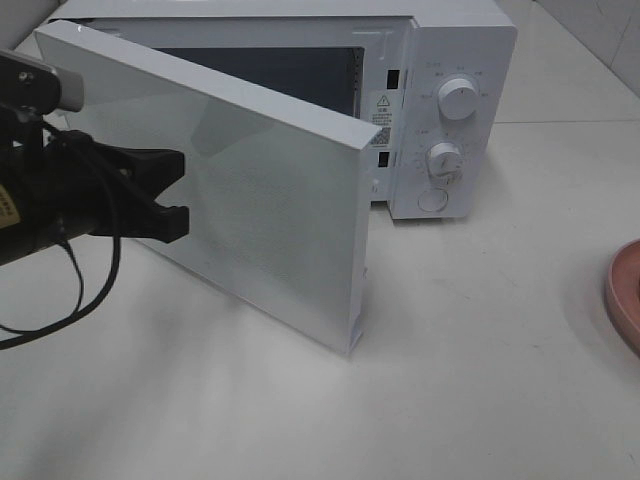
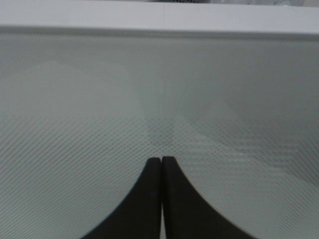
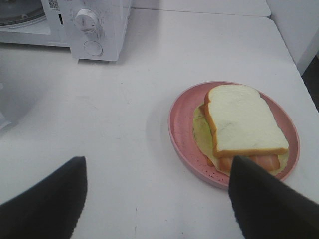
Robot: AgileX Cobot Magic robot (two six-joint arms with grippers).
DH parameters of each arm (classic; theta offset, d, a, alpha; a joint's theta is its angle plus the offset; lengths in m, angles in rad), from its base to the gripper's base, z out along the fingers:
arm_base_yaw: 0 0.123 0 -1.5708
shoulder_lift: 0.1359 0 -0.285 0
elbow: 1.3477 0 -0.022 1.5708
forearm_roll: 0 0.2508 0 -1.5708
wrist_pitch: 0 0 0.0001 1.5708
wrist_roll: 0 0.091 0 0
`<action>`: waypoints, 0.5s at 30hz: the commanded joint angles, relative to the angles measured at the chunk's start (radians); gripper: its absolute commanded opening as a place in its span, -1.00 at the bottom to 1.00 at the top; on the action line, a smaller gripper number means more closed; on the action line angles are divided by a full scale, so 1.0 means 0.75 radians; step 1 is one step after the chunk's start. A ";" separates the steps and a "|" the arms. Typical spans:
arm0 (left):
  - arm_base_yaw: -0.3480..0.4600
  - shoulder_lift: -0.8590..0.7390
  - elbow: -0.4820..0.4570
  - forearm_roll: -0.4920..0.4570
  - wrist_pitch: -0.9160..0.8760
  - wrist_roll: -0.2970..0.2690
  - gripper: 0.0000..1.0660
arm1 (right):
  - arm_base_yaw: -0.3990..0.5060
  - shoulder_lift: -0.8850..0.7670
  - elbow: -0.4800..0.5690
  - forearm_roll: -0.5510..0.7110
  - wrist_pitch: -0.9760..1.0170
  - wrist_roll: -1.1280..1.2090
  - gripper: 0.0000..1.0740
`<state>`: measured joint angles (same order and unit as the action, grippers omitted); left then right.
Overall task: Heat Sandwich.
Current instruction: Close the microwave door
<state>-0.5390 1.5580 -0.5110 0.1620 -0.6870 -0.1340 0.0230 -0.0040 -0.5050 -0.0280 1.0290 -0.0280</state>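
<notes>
The sandwich (image 3: 244,122), pale bread with a red-orange filling, lies on a round pink plate (image 3: 182,124) on the white table. My right gripper (image 3: 157,199) hovers open above the table beside the plate, one finger over the plate's rim, and it holds nothing. The white microwave (image 1: 450,60) stands at the back with its door (image 1: 270,200) swung partly open. My left gripper (image 1: 178,195) is shut and empty, its fingertips (image 2: 161,162) close against the door's dotted glass panel. In the exterior high view only an edge of the plate (image 1: 625,295) shows, and the sandwich is out of frame.
The microwave's two knobs (image 1: 458,98) and a round button are on its right front panel. The open door juts forward over the table's left half. A black cable (image 1: 90,290) loops below my left arm.
</notes>
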 commanded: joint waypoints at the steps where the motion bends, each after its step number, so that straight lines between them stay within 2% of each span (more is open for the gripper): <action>1: -0.069 0.037 -0.069 -0.065 0.005 0.023 -1.00 | -0.007 -0.036 0.003 0.001 -0.003 -0.001 0.42; 6: -0.141 0.105 -0.164 -0.129 0.012 0.032 -1.00 | -0.007 -0.036 0.003 0.001 -0.003 -0.001 0.42; 11: -0.217 0.176 -0.275 -0.191 0.052 0.099 -1.00 | -0.007 -0.036 0.003 0.001 -0.003 -0.001 0.42; 12: -0.243 0.204 -0.328 -0.224 0.083 0.132 -1.00 | -0.007 -0.036 0.003 0.001 -0.003 -0.001 0.42; 15: -0.269 0.227 -0.369 -0.256 0.083 0.167 -1.00 | -0.007 -0.036 0.003 0.001 -0.003 -0.001 0.42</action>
<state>-0.7330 1.7280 -0.7780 -0.0100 -0.6260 -0.0200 0.0230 -0.0040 -0.5050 -0.0280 1.0290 -0.0280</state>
